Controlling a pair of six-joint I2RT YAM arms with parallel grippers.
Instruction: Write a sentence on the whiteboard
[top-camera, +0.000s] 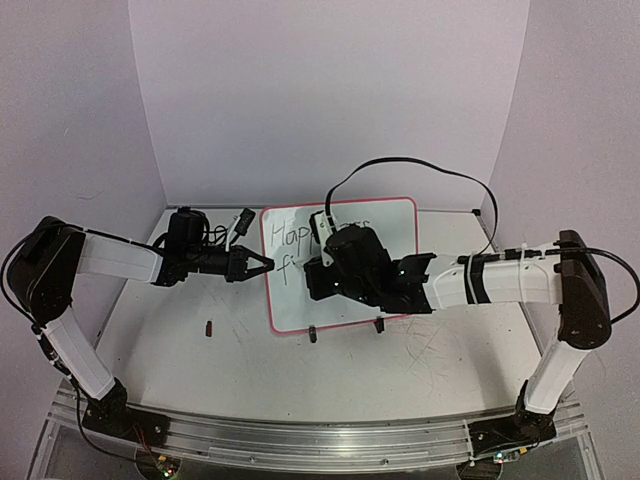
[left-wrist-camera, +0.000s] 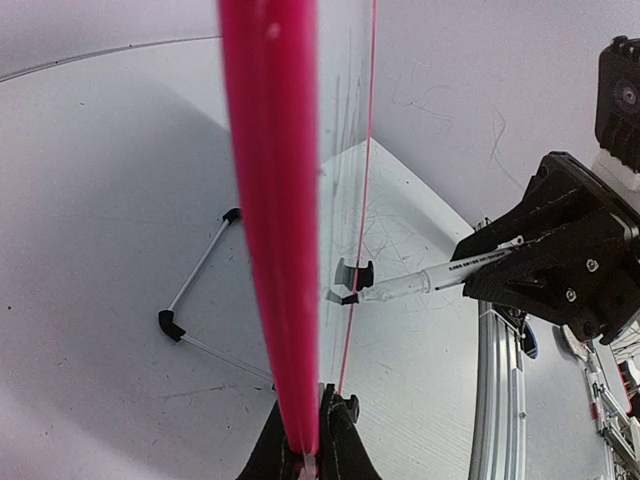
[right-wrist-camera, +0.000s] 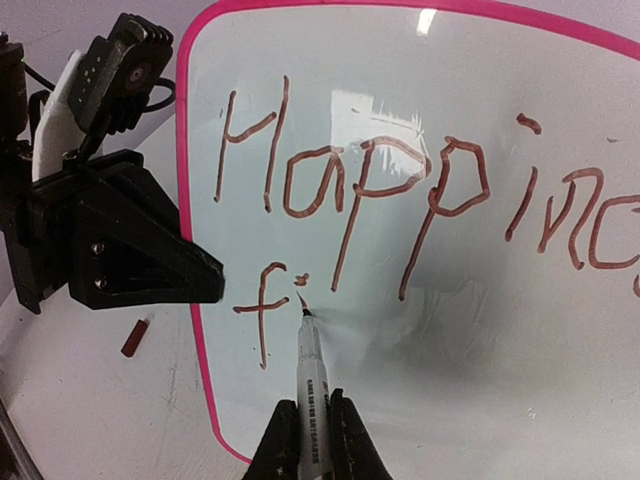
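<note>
The left gripper (left-wrist-camera: 305, 442) was clamped on the whiteboard's (top-camera: 395, 228) left frame edge, probably to steady it upright mid-surface (top-camera: 200, 360). The right gripper (right-wrist-camera: 312, 440) was clamped on a marker (right-wrist-camera: 310, 375), its tip touching the board beside the "f" of the unfinished sentence (right-wrist-camera: 437, 190).

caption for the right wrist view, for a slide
Right gripper holds a slim white marker against the glossy pink-framed whiteboard, mid-sentence.

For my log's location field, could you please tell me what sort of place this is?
Probably a robotics lab test cell: plain pale backdrop walls, a scuffed white tabletop, and a silver metal rail.
</note>
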